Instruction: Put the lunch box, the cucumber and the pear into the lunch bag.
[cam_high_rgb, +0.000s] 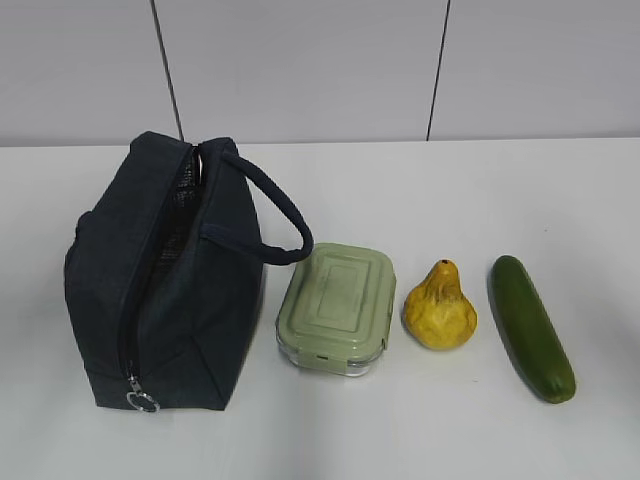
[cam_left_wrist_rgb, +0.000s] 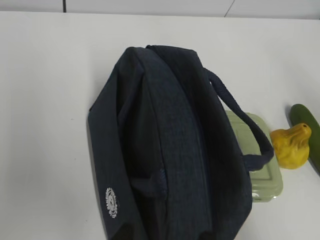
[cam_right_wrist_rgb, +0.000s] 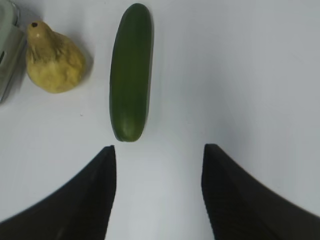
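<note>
From the exterior view, a dark navy fabric lunch bag (cam_high_rgb: 165, 275) stands on the left of the white table (cam_high_rgb: 450, 430), its zipper running along the top with a metal ring pull (cam_high_rgb: 141, 402) hanging at the near end; the far stretch of the top looks parted, showing a darker lining. Its looped padded handle (cam_high_rgb: 272, 210) arcs out to the right, the loop's end hanging just over the far corner of the lunch box. That rectangular clear-bodied lunch box with the pale sage-green lid (cam_high_rgb: 337, 307) sits just beside the bag. Next to it on the right is a lumpy yellow pear (cam_high_rgb: 440, 307), neck pointing away, and further right a long, smooth, dark green cucumber (cam_high_rgb: 531, 327) lying slightly slanted. All four things rest in a row, none of them touching. Neither arm shows here.

The left wrist view looks down on the bag (cam_left_wrist_rgb: 170, 145) from its near end, a small white round logo (cam_left_wrist_rgb: 111, 202) on its side. Behind the handle (cam_left_wrist_rgb: 240, 117) are the box lid (cam_left_wrist_rgb: 265, 175), the pear (cam_left_wrist_rgb: 291, 145) and a sliver of cucumber (cam_left_wrist_rgb: 305, 117). The left claw is out of the picture.

In the right wrist view, the right gripper (cam_right_wrist_rgb: 159, 155) hovers above bare table with its two dark fingers (cam_right_wrist_rgb: 95, 185) spread wide and holding nothing. The cucumber (cam_right_wrist_rgb: 130, 72) lies lengthwise just beyond them, its near end closer to the left finger. The pear (cam_right_wrist_rgb: 54, 60) sits left of it, and the box's edge (cam_right_wrist_rgb: 7, 50) shows at the frame's border.
</note>
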